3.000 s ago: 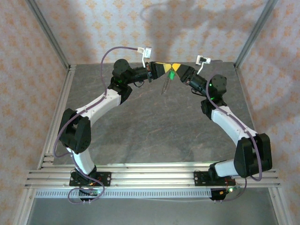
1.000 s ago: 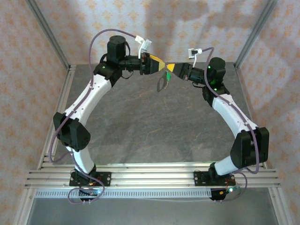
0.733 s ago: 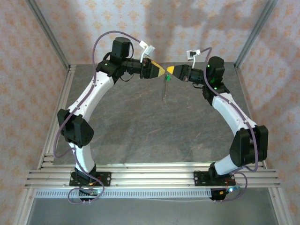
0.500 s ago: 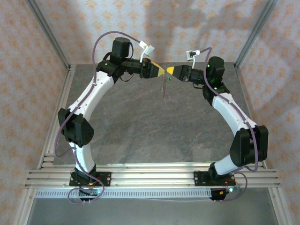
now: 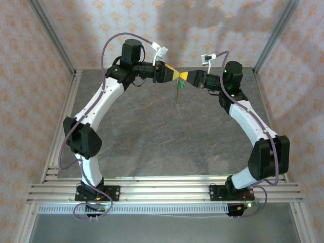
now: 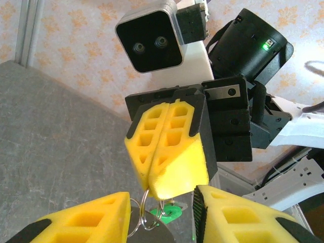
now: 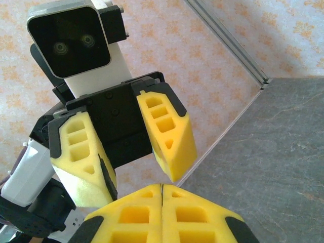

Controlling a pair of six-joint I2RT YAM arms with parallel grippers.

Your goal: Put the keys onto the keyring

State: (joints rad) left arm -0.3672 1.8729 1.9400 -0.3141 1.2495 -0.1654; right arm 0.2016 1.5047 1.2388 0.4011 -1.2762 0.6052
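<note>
Left wrist view: I am pinching the keyring (image 6: 142, 214) in my closed right gripper (image 6: 161, 193), lining my parted left gripper (image 7: 142, 185) squarely around it.

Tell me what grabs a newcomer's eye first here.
The left arm and right arm arch to meet tip to tip above the far side of the table. The right gripper is shut on the keyring, the keys dangling beneath, between the open fingers of the left gripper.

Tabletop: grey mottled stone-look slab (image 5: 162, 136) (faintly veined)
6 o'clock edge: silver aluminium rails (image 5: 162, 191), crosswise
9 o'clock edge: slotted aluminium side rail (image 5: 59, 131)
</note>
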